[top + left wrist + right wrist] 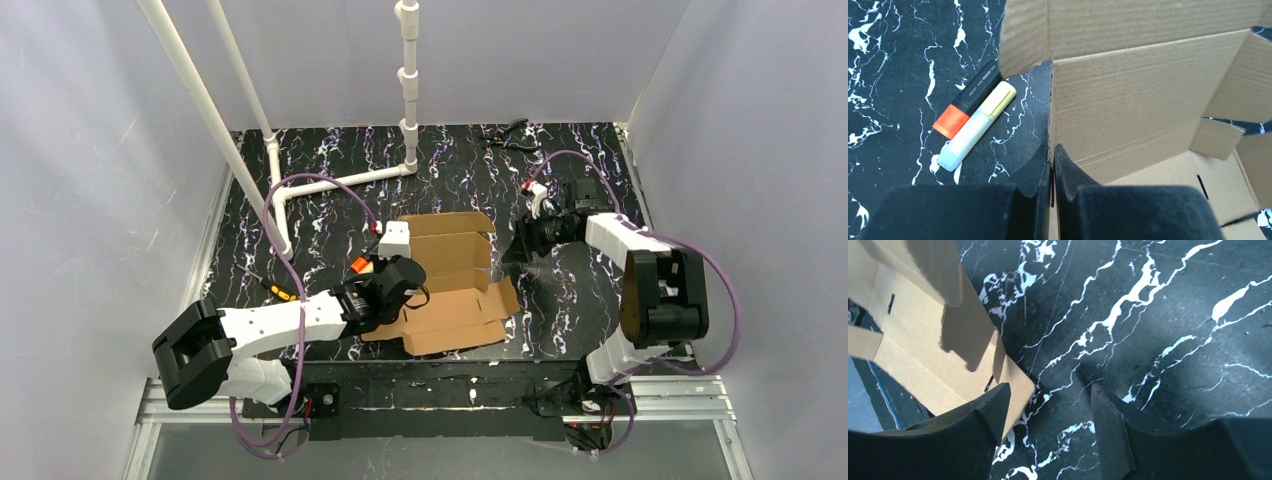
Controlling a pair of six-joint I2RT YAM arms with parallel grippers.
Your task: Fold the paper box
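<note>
Brown corrugated cardboard, plain: paper box (455, 285) half-formed on marbled black desk (1173, 340), long axis roughly away from arm bases

Left claw (1053, 150) pressed together, pinching upright side wall at its edge; box body opens right of it

Right claw (1048, 390) spread, holding nothing, bare desk between pads; box just left of it, contact unclear. Right arm nearer loose flaps that side

Sheet thin, creased, probably springy

Orange-tipped marker (965, 100) and pale yellow stick (975, 130) lie side by side left of left claw

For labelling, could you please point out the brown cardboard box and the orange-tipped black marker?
brown cardboard box (1128, 100), left wrist view, broad middle panel.
orange-tipped black marker (977, 87), left wrist view, black barrel.
</note>
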